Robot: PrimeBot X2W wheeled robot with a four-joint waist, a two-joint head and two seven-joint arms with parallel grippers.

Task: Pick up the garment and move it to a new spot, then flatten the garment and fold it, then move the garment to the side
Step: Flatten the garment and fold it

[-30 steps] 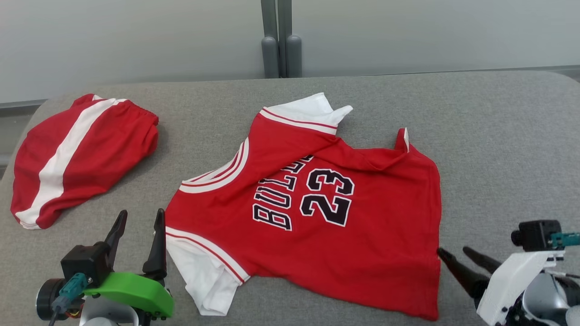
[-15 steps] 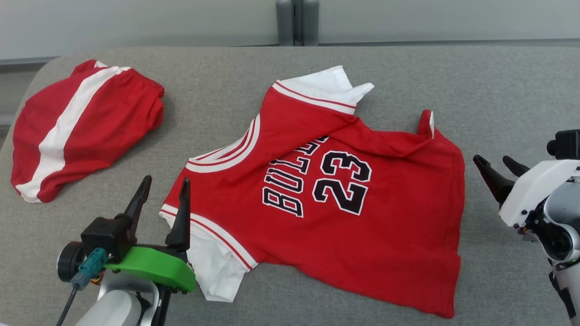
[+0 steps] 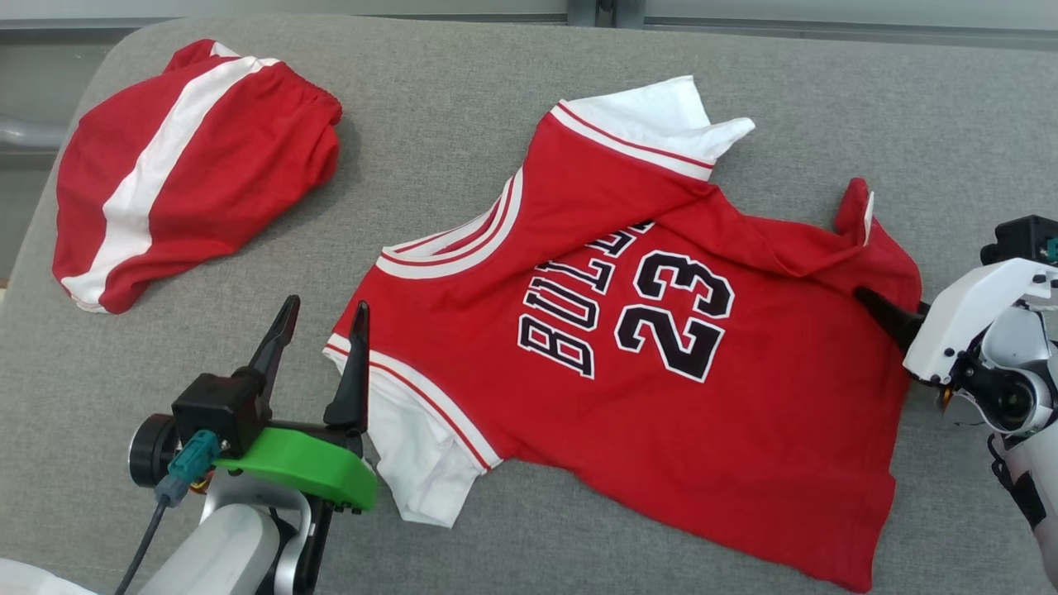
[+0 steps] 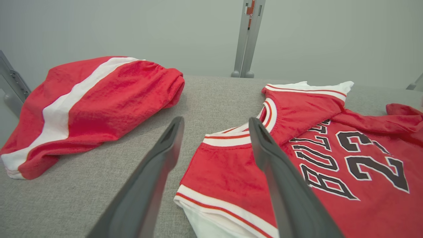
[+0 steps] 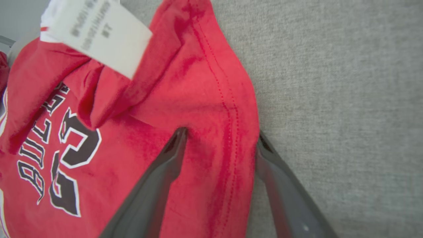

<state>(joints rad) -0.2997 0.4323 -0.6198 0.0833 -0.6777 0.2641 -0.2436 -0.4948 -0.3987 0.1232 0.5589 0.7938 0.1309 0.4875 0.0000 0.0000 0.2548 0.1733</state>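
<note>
1. The grey padded desk (image 3: 463,99) carries everything in view.
2. The garment (image 3: 744,430), a red jersey with white sleeves and a black "23", lies face up across the middle of the desk. Its collar points to the robot's left and its hem to the right. It is not flat: a fold crosses the chest, and the far hem corner is bunched up. It looks like thin, limp knit, light and likely to sag from any single pinch. Holding it at two points well apart should keep it spread. The stitched hem and the banded sleeve edge look like the firmest places to take hold.
3. A pair of red shorts (image 3: 198,165) with a white stripe sits at the far left, well apart from the jersey.
4. The left gripper (image 3: 326,304) has its jaws spread wide and holds nothing. It hovers just beside the near sleeve's striped band.
5. The right gripper (image 5: 221,132) is also spread wide and straddles the hem edge. One finger is over red cloth and the other over bare desk, and it has not clamped yet.
6. A white label (image 5: 99,36) shows at the bunched corner, and it looks too flimsy to pull on.
</note>
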